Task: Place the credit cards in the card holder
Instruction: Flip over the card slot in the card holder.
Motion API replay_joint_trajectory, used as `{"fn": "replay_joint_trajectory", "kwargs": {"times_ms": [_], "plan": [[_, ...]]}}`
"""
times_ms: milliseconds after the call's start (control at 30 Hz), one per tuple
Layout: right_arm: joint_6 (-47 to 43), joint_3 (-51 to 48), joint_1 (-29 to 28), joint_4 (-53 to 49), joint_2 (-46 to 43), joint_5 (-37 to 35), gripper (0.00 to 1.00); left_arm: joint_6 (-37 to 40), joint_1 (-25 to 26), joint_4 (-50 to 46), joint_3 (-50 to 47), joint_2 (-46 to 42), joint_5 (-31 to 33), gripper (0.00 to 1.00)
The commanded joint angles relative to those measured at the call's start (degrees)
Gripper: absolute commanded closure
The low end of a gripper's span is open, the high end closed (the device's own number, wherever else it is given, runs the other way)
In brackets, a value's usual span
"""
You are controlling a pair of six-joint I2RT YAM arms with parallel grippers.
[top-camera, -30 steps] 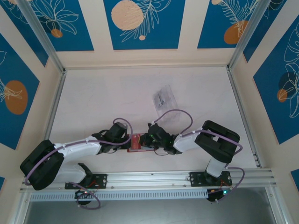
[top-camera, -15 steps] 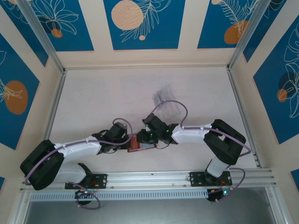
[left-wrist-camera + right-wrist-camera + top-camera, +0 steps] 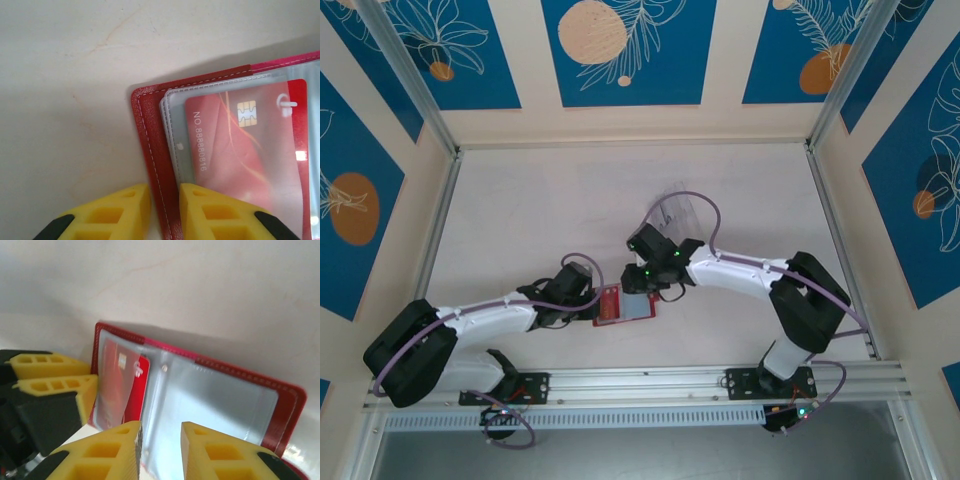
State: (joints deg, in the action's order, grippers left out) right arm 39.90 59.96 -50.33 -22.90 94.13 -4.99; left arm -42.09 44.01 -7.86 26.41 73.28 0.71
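One red card (image 3: 240, 150) sleeved (wrist views); left jaws straddle card holder (image 3: 150, 140) edge, right jaws ajar, empty.

card holder (image 3: 152, 140) cut off rt/btm, red card (image 3: 235, 160) too — clear tray (image 3: 682, 208) partly behind rt arm (image 3: 740, 270)

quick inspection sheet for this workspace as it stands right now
surface: pale table, faintly veined
job's things: card holder lying open near the arms; red card inside a clear sleeve
clutter: clear plastic tray on the far side of the right arm
grippers: left gripper part open, fingers straddling the card holder's cover edge; right gripper open over the sleeves, holding nothing
cables: purple cables looped along both arms
surroundings: blue floral wall panels; aluminium rail at the near edge
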Motion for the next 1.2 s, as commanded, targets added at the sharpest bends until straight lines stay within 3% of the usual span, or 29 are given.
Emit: {"fn": "replay_joint_trajectory", "kwargs": {"times_ms": [0, 833, 1067, 1167], "plan": [[-5.1, 2.8, 0.1, -6.2, 3.6, -4.0, 0.71, -0.4, 0.8, -4.0, -2.0, 2.7, 0.1, 0.77], [-1.8, 4.2, -3.1, -10.4, 15.6, -13.0, 0.66, -0.4, 0.8, -4.0, -1.8, 2.9, 0.1, 0.77], [0.3, 3.0, -4.3, -8.7, 18.0, -10.3, 0.81, 0.0, 0.8, -4.7, -1.3, 2.7, 0.3, 0.77], [0.6, 3.0, -4.5, -8.9, 17.5, -10.5, 0.96, 0.2, 0.9, -5.2, -0.9, 2.7, 0.5, 0.77]]}}
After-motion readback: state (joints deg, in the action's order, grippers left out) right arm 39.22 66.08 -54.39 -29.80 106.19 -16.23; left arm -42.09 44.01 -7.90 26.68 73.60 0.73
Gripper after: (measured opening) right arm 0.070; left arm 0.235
